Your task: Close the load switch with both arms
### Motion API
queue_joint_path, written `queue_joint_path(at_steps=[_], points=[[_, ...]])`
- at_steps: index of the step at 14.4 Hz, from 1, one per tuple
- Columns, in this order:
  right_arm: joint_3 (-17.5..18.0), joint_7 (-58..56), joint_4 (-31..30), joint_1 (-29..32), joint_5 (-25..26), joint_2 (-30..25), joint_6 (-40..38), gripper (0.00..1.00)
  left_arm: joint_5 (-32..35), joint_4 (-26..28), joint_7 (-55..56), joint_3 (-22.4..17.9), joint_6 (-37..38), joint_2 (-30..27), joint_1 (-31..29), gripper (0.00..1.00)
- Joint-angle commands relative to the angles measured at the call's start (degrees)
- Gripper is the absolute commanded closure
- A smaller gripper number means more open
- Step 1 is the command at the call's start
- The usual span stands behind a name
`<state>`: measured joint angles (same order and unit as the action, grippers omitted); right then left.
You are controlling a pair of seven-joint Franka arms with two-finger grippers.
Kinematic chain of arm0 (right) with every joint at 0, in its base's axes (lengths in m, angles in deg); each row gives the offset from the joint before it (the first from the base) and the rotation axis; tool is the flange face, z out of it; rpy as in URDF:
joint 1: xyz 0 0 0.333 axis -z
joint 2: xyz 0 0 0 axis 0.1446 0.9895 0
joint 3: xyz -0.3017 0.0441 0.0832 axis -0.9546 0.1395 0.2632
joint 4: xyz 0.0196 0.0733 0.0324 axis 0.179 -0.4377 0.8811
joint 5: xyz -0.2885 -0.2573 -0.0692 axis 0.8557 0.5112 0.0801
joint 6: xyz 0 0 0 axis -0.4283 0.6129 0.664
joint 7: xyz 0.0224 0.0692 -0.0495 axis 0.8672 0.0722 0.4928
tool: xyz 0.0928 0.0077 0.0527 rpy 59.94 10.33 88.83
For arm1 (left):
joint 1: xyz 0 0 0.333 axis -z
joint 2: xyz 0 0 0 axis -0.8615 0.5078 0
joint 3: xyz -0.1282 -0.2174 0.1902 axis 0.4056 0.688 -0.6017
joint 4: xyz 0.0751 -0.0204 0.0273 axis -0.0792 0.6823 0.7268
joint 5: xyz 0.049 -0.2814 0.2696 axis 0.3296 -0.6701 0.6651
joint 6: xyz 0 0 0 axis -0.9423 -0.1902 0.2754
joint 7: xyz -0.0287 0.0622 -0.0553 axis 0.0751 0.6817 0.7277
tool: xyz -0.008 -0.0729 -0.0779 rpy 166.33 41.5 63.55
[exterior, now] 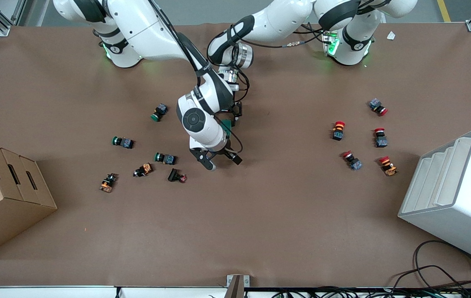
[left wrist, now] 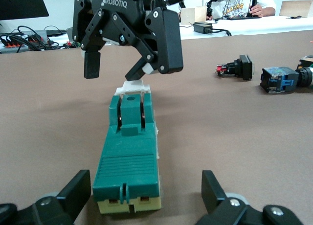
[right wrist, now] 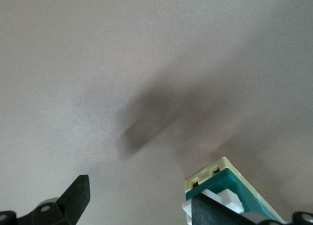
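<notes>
Two grippers meet at the load switch point(left wrist: 129, 154), which lies flat on the brown worktop point(exterior: 260, 215) near its middle, toward the robots' bases. The left gripper point(left wrist: 146, 198) sits low at the switch's cream-based end with its fingers spread wide on either side, touching nothing. The right gripper point(left wrist: 115, 68) hangs over the other end, released, one fingertip at or just above the white lever piece point(left wrist: 132, 88); contact is hard to judge. In the front view the right arm's wrist covers most of the switch, leaving a green sliver point(exterior: 228, 125) at about 12 o'clock from the right gripper point(exterior: 218, 159). The switch is a dark green oblong block with a ribbed top panel, a raised green toggle between two dark slots, and a pale yellow base. Green-capped push buttons point(exterior: 165, 158) lie scattered toward the right arm's end, red-capped ones point(exterior: 380, 137) toward the left arm's end. A cardboard box point(exterior: 3, 194) and a white stepped bin point(exterior: 454, 194) stand at the worktop's two ends.
</notes>
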<state>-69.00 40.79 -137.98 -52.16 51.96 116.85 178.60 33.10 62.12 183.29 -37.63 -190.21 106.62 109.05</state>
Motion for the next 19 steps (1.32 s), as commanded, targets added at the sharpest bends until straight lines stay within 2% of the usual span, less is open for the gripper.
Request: queue_joint_path(at_steps=[1,5,9,11,14,15,17,19], points=[[0.4,-1.1,2.5,2.3,0.2,0.3,-1.5,0.0,1.1,-0.9,-0.1,-0.5,0.1,1.3,0.6,0.0],[0.1,-7.0,6.8,7.8,1.1,-1.2,-11.8,0.0,1.1,-1.3,-0.1,-0.5,0.1,1.2,0.2,0.0],[-2.0,-20.6,8.5,12.1,11.2,-3.1,-19.9,0.0,0.2,-0.4,-3.0,-0.4,0.1,-1.3,-1.4,0.0],[-2.0,-27.3,8.5,16.2,12.9,-5.7,-24.9,0.0,-0.8,0.3,-3.7,-0.1,0.0,-2.6,-2.1,0.0],[-2.0,-42.5,8.4,22.8,13.0,-10.9,-32.6,0.0,-9.3,-0.1,-9.8,1.2,-0.7,-5.5,-2.5,0.0],[-1.9,-47.2,8.4,26.1,14.4,-13.2,-35.7,0.0,-11.1,0.0,-12.4,1.7,-1.0,-6.9,-3.4,0.0],[-0.2,-54.3,8.3,31.9,19.5,-17.1,-42.0,0.0,-12.2,-0.1,-15.5,4.8,-2.4,-8.8,-6.9,0.0],[1.1,-60.8,7.8,37.1,21.2,-21.0,-46.8,0.0,-12.4,-0.1,-20.3,11.4,-2.9,-9.7,-13.9,0.0]])
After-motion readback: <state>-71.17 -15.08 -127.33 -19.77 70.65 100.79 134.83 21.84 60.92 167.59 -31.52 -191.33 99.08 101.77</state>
